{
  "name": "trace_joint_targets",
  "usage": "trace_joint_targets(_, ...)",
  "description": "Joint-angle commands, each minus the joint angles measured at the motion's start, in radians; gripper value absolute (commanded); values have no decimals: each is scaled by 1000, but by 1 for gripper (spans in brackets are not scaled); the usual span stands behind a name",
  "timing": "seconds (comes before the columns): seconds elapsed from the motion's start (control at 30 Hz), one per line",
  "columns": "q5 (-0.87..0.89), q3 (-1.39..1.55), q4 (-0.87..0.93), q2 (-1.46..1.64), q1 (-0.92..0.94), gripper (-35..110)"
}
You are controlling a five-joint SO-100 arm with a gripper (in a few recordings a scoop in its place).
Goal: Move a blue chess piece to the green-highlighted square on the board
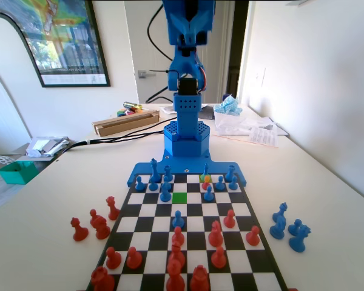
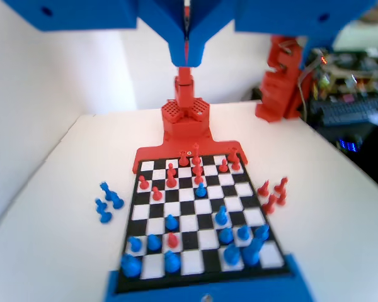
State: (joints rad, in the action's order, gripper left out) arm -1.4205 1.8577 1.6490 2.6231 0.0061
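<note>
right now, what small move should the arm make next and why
Probably lower the tool toward the blue chess piece on the yellow-marked square, opening on the way: the tool hangs high, jaws together and empty, and the green-highlighted square is bare.

You've got the board (image 1: pixel 188 233) in black-and-white chequers with a thin dark edge. One square (image 1: pixel 179 197) on it glows bright green, and near the board's far row a yellow-marked square (image 1: pixel 205 178) peeks out beneath the blue chess piece (image 1: pixel 205 171). Red pieces (image 1: pixel 176 254) crowd the board's near half, blue pawns (image 1: pixel 165 193) its far half. The gripper (image 2: pixel 187 60) above the board is plain blue.
</note>
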Motion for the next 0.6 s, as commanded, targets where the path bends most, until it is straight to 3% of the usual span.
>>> trace_joint_targets(0.0,202,-123,12,-133,14,1)
trace_joint_targets(0.27,514,-124,52,-383,44,1)
trace_joint_targets(0.57,597,190,-164,-465,52,1)
